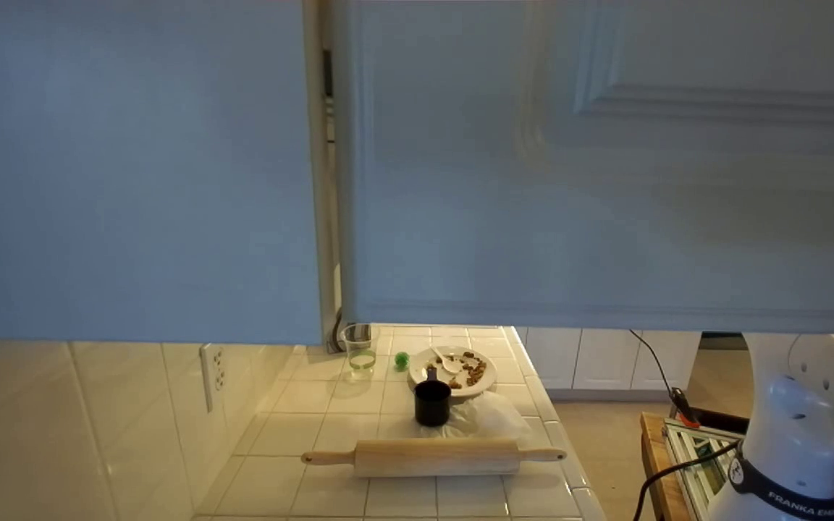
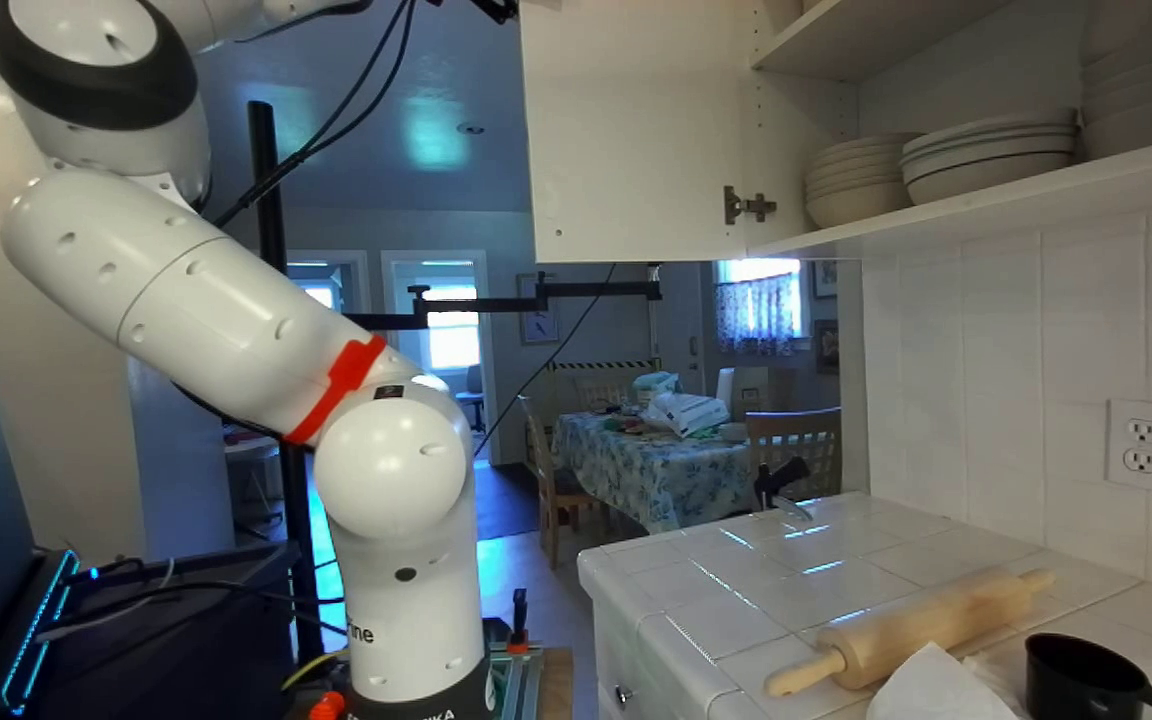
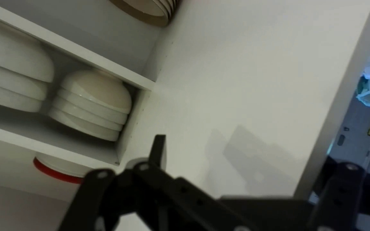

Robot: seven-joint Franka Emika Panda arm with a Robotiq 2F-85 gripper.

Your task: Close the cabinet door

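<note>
The cabinet door stands open. Its moulded outer face fills the upper right of an exterior view. Its plain inner face shows in an exterior view, with a hinge at the cabinet side, and in the wrist view. My gripper is open in the wrist view. One finger is on the inner side of the door; the other is partly hidden beyond the door's free edge. I cannot tell whether either finger touches it. Only a dark bit of the gripper shows at the top of an exterior view; the door hides it elsewhere.
Stacked bowls stand on the cabinet shelf. A flat side panel adjoins the door. Below, the tiled counter holds a rolling pin, a black cup and a plate with food.
</note>
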